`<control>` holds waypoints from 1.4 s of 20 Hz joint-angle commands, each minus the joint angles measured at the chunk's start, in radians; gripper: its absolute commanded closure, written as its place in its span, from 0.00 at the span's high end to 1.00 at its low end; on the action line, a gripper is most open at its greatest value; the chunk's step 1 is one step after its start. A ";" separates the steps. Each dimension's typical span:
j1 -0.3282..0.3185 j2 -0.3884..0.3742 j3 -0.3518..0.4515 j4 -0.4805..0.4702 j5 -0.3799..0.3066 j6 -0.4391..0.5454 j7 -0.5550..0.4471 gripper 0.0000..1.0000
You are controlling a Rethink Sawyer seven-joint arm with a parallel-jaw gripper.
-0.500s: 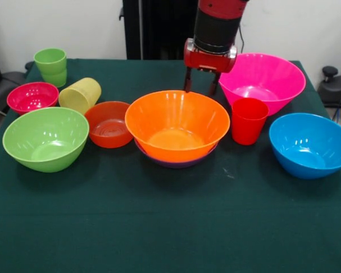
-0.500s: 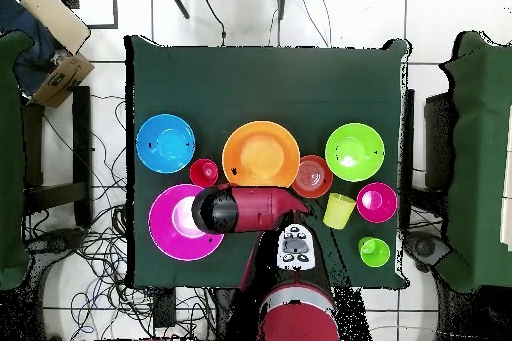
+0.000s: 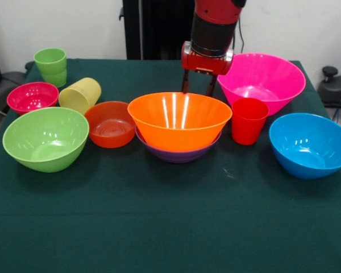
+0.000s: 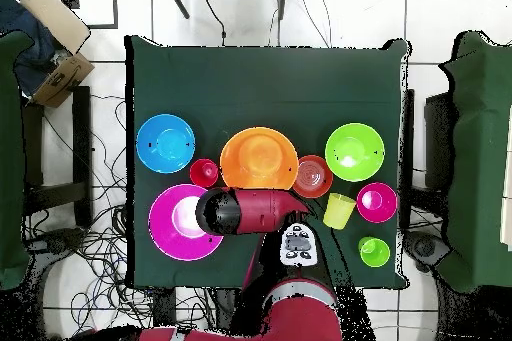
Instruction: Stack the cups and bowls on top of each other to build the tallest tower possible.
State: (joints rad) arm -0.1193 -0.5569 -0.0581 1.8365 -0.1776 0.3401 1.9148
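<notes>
Now the tool (image 3: pixel 196 90) is open just behind the big shiny orange plastic bowl (image 3: pixel 179 120), which sits mid-worktop inside a purple bowl (image 3: pixel 179 153). Lift straight up before reaching for the next bowl, I think.

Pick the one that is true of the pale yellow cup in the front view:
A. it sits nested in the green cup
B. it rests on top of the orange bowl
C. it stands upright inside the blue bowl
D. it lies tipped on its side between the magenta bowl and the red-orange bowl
D: the pale yellow cup lies tilted on its side on the table, between the small magenta bowl and the small red-orange bowl.
</notes>
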 commanded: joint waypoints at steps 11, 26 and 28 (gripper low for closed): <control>-0.043 -0.196 0.113 -0.031 0.068 0.328 0.016 1.00; -0.018 -0.245 0.107 -0.079 0.041 0.449 -0.017 1.00; -0.015 -0.271 0.103 -0.033 0.034 0.414 -0.018 1.00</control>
State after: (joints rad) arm -0.1539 -0.7960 -0.0458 1.7718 -0.1121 0.7456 1.9148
